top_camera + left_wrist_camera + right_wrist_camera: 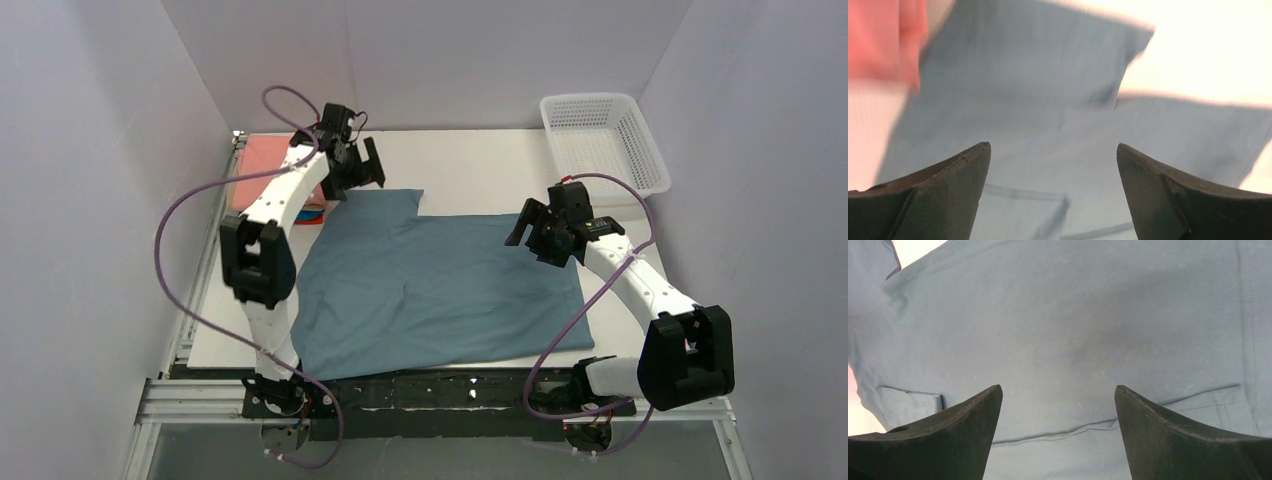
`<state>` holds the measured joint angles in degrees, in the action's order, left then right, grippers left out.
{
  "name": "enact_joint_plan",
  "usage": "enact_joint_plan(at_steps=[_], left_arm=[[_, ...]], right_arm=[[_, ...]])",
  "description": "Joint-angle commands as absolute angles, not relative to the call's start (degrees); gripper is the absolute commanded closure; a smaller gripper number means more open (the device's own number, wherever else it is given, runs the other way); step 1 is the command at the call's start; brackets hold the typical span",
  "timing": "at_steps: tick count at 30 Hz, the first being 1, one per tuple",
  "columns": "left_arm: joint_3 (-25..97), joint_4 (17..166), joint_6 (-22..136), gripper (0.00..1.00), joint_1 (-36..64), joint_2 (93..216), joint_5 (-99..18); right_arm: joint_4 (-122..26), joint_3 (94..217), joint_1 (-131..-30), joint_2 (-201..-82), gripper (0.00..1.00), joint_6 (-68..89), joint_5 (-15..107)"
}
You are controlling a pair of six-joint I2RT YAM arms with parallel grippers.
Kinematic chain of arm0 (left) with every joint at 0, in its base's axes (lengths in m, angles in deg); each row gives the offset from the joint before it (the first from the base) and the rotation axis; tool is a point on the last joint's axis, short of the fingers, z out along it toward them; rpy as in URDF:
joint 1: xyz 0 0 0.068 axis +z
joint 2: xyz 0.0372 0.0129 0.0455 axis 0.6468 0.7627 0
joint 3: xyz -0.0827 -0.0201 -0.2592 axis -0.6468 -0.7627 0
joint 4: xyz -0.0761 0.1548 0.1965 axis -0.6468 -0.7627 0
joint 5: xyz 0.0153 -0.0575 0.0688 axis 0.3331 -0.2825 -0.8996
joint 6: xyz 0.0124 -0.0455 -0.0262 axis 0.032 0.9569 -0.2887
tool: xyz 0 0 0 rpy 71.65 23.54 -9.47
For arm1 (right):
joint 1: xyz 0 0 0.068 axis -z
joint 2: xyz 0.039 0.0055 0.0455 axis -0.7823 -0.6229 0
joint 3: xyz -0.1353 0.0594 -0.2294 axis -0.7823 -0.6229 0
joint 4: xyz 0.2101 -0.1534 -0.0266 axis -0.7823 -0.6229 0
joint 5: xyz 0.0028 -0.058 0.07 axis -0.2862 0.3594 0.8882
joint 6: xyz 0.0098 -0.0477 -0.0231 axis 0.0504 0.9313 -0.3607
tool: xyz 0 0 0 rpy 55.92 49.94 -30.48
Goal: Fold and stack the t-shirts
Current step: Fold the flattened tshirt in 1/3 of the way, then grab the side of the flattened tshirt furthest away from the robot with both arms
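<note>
Far L of the blue-grey shirt (440,290), at the far-L corner of the table (470,160), sits the folded stack (262,168). It's salmon-pink on top, w/ thin orange and bright-blue edges (314,213) peeking out at its near side, by the L arm. So three shirts look folded and piled; the order under the pink can't be told.

The left gripper (358,178) hangs above the blue-grey shirt's far-L corner, btwn stack and shirt. Its wrist view is blurred, but the fingers (948,180) stand wide apart w/ nothing btwn them. Below them is only cloth, w/ pink at the upper L of that view.

The blue-grey shirt itself lies spread over the table's middle, mostly flat, its near edge at the table's front. One flap juts out at its far-L corner, and a crease runs down L of centre. Whether that's a first fold or just a wrinkle isn't clear. Judged from this, it's the last shirt, and its folding is barely begun, if at all.

The right gripper (532,238) hovers over the shirt's far-R edge. In its wrist view the fingers (1168,435) are spread and hold nothing, looking down on smooth cloth w/ a stitched hem and a sleeve end.

R of the shirt, toward the far-R corner, the white mesh basket (603,135) stands apart from it, not touching.

Remaining, prob.: fold sleeves and body into a rectangle, then lift it onto the stack.
</note>
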<state>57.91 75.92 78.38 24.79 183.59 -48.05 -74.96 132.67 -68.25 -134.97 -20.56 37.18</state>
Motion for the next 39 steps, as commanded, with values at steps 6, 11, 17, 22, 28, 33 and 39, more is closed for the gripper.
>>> enact_joint_plan(at_steps=[6,11,17,22,28,33,39], left_arm=[[108.9,59.2,58.3,0.02,28.3,222.8,-48.6],[99.2,71.2,56.4,0.02,29.0,222.1,-49.9],[100.8,69.6,56.3,0.02,29.0,226.3,-47.8],[97.5,70.8,57.7,0.05,29.0,226.4,-43.0],[94.5,70.6,55.9,0.28,28.6,225.9,-36.3],[93.2,70.4,52.7,0.63,28.4,224.8,-36.2],[92.3,70.1,50.9,0.86,28.3,223.9,-36.9]], right_arm=[[-74.0,133.2,-66.0,-136.4,0.08,-16.4,43.8],[-74.4,133.6,-65.6,-137.8,0.08,-15.8,46.9],[-74.2,132.5,-65.5,-137.3,0.08,-15.9,47.5],[-73.9,131.7,-65.5,-137.0,0.08,-16.1,47.7],[-74.3,132.2,-65.5,-137.7,0.08,-15.8,47.3],[-76.3,134.0,-65.3,-138.6,0.08,-14.9,44.5],[-78.3,136.8,-64.7,-141.1,0.08,-14.8,41.2]])
